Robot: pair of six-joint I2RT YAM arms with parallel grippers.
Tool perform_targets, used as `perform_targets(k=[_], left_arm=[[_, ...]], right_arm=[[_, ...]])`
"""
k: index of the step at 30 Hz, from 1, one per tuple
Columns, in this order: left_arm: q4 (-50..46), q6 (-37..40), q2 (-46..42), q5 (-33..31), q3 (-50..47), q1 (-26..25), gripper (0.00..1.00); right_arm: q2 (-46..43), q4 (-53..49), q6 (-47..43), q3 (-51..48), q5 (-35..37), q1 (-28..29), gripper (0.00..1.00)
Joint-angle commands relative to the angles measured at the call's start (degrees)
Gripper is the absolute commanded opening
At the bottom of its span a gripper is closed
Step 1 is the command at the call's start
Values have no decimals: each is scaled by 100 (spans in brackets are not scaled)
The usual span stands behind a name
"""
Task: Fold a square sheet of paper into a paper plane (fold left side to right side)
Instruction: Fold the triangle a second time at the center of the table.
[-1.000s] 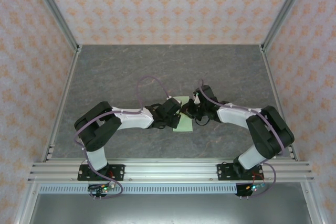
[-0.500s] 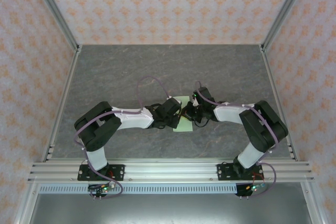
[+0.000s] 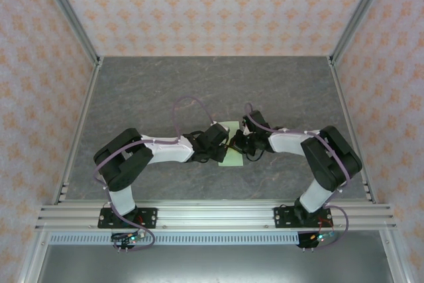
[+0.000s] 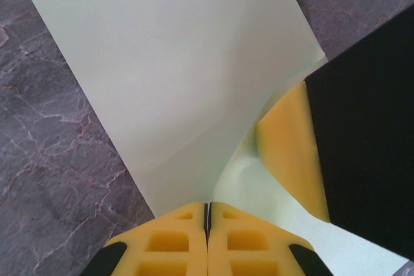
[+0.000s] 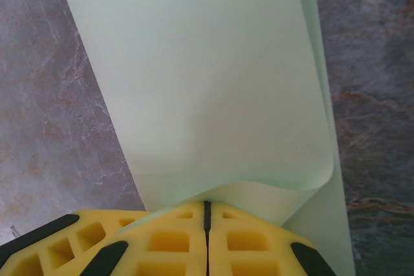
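Note:
The square sheet of paper [image 3: 230, 152] is pale green and lies mid-table between both grippers, mostly hidden under them in the top view. My left gripper [image 3: 224, 145] is shut, and a thin edge of the raised sheet [image 4: 174, 63] is pinched at its tips [image 4: 207, 206]. My right gripper [image 3: 240, 142] faces it, almost touching. In the left wrist view one of its yellow fingers [image 4: 291, 153] presses the paper from the right. In the right wrist view the sheet [image 5: 207, 75] curls over in a soft fold rising from the shut tips of the right gripper [image 5: 207, 205].
The grey marbled table [image 3: 165, 91] stretches around the paper. Aluminium frame posts and patterned walls [image 3: 212, 4] enclose it on three sides. Purple cables [image 3: 189, 102] loop above both wrists.
The right arm has drawn its elbow inwards and its gripper has come down slightly. The left arm has stayed still.

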Motion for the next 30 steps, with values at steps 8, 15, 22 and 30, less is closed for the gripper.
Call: perform_targets(k=[8, 15, 22, 30], left_arm=[[-302, 70, 42, 126, 79, 48, 7], [-552, 62, -483, -67, 91, 50, 21], [-656, -10, -1183, -83, -101, 45, 33], [-214, -336, -1015, 1269, -161, 52, 24]], right_arm=[[269, -709, -216, 113, 459, 24, 6], [283, -908, -265, 80, 561, 18, 6], [245, -892, -276, 100, 521, 22, 6], [237, -914, -314, 140, 501, 25, 6]])
